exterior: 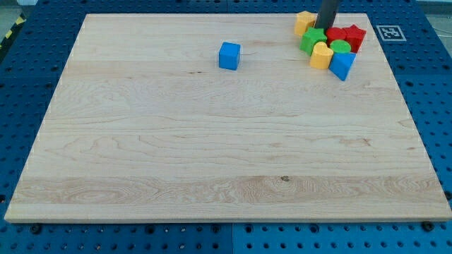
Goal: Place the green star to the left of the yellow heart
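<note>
So my tip (323,28) (just a bare rod, no jaws to open or close) sits at the top of the pile, touching the green star (311,40) just below it. The yellow heart (321,55) is right under the star, so the star looks wedged in and probably needs nudging out toward the view's left.

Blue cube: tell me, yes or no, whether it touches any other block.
No, the blue cube sits alone on the board, apart from the cluster at the view's top right.
</note>
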